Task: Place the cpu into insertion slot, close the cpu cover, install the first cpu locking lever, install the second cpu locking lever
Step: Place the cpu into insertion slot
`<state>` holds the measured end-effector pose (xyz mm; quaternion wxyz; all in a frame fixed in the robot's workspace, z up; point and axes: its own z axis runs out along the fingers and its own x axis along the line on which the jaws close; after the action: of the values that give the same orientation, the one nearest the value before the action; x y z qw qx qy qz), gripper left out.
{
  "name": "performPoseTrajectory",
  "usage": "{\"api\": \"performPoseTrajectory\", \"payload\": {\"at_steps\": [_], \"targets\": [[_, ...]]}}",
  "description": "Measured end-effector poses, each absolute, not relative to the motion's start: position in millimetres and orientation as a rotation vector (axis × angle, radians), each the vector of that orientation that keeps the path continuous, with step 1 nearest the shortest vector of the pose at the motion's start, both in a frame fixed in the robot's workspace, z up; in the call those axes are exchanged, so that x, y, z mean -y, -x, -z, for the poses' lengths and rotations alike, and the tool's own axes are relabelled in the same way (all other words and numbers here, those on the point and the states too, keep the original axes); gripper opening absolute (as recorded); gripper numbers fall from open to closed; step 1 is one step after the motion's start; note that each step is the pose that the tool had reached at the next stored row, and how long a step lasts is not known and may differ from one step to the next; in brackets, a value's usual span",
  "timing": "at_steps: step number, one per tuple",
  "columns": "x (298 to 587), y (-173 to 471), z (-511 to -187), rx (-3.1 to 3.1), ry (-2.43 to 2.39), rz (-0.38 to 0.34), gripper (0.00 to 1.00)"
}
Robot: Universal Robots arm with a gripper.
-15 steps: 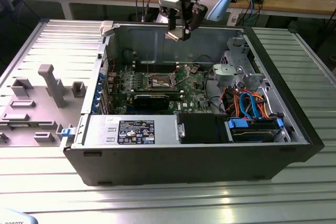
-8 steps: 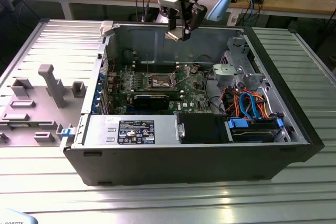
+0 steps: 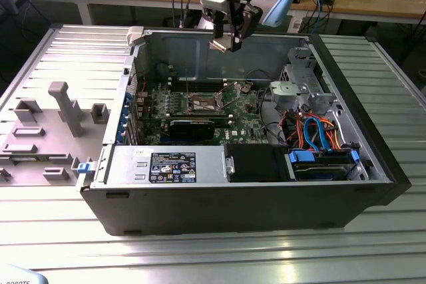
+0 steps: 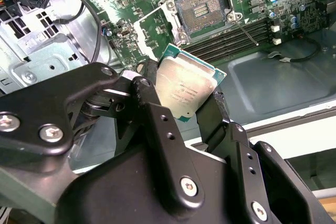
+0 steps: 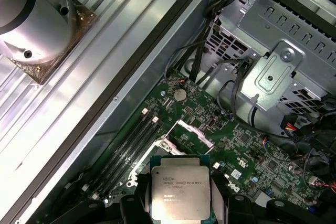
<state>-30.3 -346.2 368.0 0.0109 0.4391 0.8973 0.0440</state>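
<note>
My gripper [image 3: 226, 43] hangs above the open computer case, over its rear wall, shut on the cpu [image 4: 184, 90]. The chip is a silver-topped square with a green edge, clamped between the two black fingers [image 4: 147, 90], and it also fills the near part of the first wrist view [image 5: 178, 192]. Far below on the green board lies the insertion slot [image 4: 202, 9], open with its dark contact field exposed [image 3: 203, 103]. The cpu cover [image 4: 153, 29] stands tipped up beside the slot [image 5: 194, 132]. A thin metal locking lever [image 4: 245, 29] sticks out at the slot's other side.
A black card [image 3: 193, 126] lies across the board in front of the slot. A metal drive cage [image 3: 303, 88] and orange and blue cables [image 3: 313, 131] fill the exterior view's right. A grey fixture [image 3: 60, 108] sits outside the case at the left.
</note>
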Motion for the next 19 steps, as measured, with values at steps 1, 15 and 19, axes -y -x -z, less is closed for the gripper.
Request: {"api": "performPoseTrajectory", "payload": {"at_steps": [1,15,19], "targets": [[346.2,30.2,-368.0,-2.799,-1.370,-0.137,0.54],[346.2,30.2,-367.9,-2.735,-1.487,-0.136,0.54],[346.2,30.2,-367.9,-2.728,-1.498,-0.135,0.54]]}}
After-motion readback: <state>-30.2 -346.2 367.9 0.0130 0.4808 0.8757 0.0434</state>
